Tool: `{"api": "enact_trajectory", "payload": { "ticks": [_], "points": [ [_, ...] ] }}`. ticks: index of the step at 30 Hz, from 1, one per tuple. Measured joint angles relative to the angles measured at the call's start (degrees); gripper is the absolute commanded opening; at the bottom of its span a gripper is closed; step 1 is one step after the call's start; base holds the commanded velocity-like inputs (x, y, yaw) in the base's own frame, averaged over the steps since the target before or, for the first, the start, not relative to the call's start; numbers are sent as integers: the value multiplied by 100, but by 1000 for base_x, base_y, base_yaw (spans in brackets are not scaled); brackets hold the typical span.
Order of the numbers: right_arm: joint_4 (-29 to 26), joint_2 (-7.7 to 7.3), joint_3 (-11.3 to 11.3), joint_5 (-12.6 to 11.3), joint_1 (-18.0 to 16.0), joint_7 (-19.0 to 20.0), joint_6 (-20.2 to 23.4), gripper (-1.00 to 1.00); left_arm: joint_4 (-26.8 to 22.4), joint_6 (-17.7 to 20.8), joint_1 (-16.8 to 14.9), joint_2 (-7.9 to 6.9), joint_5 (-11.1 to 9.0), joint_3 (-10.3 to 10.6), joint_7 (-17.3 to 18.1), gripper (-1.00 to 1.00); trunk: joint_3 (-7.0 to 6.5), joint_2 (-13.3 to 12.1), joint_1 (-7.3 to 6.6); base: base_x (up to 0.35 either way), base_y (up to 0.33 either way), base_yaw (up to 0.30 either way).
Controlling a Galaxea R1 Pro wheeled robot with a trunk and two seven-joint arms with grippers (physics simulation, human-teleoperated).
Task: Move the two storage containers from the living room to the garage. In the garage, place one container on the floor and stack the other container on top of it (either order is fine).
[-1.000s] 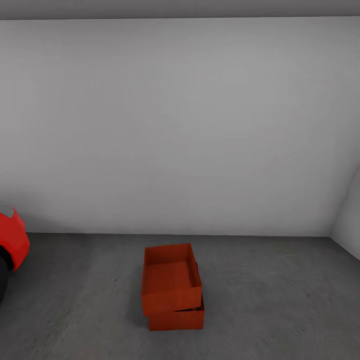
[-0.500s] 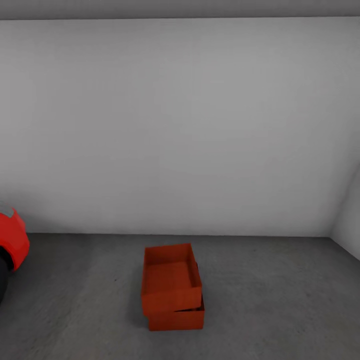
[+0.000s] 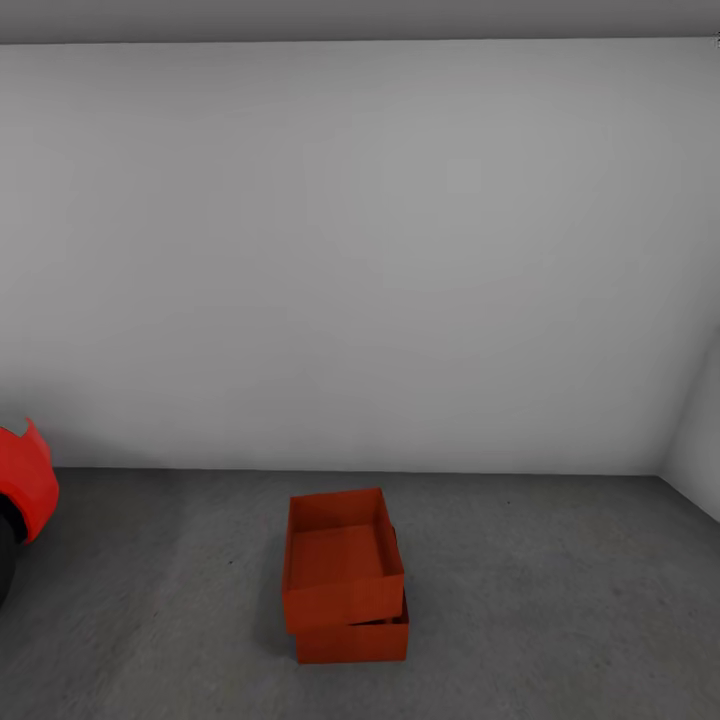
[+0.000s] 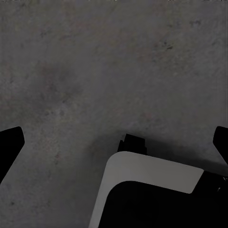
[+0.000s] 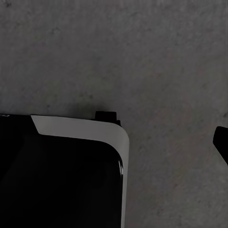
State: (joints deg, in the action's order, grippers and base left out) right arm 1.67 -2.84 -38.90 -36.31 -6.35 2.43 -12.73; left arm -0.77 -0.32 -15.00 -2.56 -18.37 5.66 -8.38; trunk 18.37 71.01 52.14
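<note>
Upper container [image 3: 340,560] stacked on lower container [image 3: 352,640], floor [image 3: 550,600], car [image 3: 22,485] left

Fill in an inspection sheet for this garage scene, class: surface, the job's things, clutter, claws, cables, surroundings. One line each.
Surface: dark grey speckled floor, matte.
Job's things: two orange-red boxes stacked on the floor; the top box sits slightly askew on the bottom box, open side up, nothing inside it.
Clutter: nothing seen.
Claws: left claw open over the floor, dark fingertips at both edges of its wrist view, holding nothing; right claw shows one fingertip, so its state cannot be told.
Cables: nothing seen.
Surroundings: plain pale grey wall behind the boxes; part of a red car at the left edge.
</note>
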Motion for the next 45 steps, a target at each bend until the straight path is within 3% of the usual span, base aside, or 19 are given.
{"api": "enact_trajectory", "payload": {
  "ticks": [30, 45],
  "points": [
    [0, 0, 1, -3, 0, -20, 1, 100, 0, 0, 0, 0, 0, 0, 0, 100, -267, 0, 0, 0, 0, 0],
    [-2, -10, -28, 68, 0, -24, 69, 100, 0, 0, 0, 1, 0, 0, 0, 100, -285, 0, 0, 0, 0, 0]
  ]
}}
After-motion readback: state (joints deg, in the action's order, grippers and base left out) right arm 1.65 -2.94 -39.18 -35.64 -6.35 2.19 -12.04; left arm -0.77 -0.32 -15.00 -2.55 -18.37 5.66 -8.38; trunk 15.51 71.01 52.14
